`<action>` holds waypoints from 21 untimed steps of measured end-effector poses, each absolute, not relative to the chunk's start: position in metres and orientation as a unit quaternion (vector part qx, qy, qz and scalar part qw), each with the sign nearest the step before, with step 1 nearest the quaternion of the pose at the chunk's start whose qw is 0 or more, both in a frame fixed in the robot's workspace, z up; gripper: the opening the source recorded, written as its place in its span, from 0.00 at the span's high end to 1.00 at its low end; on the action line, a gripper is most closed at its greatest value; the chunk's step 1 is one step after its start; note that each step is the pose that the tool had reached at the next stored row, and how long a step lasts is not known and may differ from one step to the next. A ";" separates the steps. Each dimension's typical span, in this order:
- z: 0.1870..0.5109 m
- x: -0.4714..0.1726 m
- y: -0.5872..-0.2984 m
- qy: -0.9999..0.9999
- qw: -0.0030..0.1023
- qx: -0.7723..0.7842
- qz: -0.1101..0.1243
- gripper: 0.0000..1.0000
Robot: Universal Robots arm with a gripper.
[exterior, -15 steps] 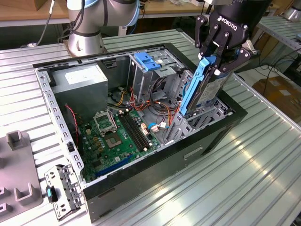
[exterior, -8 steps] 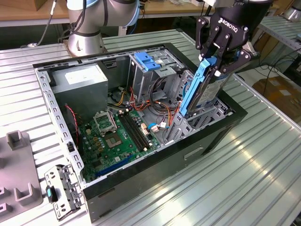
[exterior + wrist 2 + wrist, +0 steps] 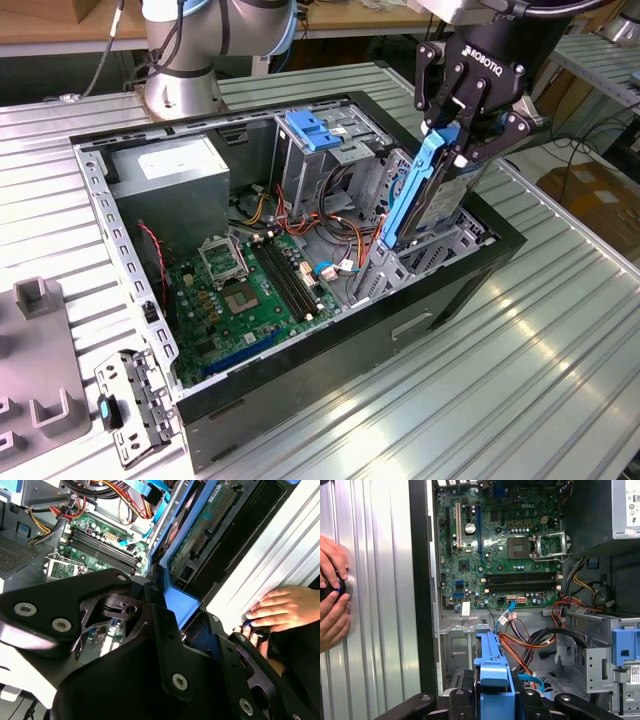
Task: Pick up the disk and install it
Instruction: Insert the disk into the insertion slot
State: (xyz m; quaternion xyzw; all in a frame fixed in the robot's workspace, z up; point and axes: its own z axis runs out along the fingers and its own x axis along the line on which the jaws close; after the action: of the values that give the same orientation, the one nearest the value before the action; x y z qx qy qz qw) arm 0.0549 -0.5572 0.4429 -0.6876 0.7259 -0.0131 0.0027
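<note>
At the near edge of the table (image 3: pixel 520 380), a small bracket (image 3: pixel 130 410) is lying loose beside the open case (image 3: pixel 300 400). Inside the case, the motherboard (image 3: pixel 250 290) is lying exposed on the floor. Past it, towards the exterior view's right, the disk (image 3: pixel 440 205) is being held on edge and tilted, with its blue frame facing the motherboard. Its lower end is being held at the mouth of the drive bay (image 3: pixel 450 250); whether it is already inside the rails cannot be told. The gripper (image 3: pixel 455 140) is being kept clamped on the disk's upper edge, jaws narrow around it. In both wrist views the blue frame is being seen between the fingers (image 3: pixel 465 700), and a person's hand (image 3: pixel 332 595) is being rested on the table outside the case wall. Farther back, a blue latch (image 3: pixel 308 130) and the power supply (image 3: pixel 170 175) are lying untouched.

The pick-up is judged done, as the disk is being carried clear of the table. The installing is judged under way but unfinished, since the disk is not yet lying seated in the bay.
</note>
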 end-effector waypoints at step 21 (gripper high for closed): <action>0.432 0.055 -0.558 0.726 0.001 -0.688 -0.011 0.63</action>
State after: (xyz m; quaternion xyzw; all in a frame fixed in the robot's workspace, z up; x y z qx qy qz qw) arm 0.0549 -0.5576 0.4317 -0.6877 0.7259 -0.0113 0.0009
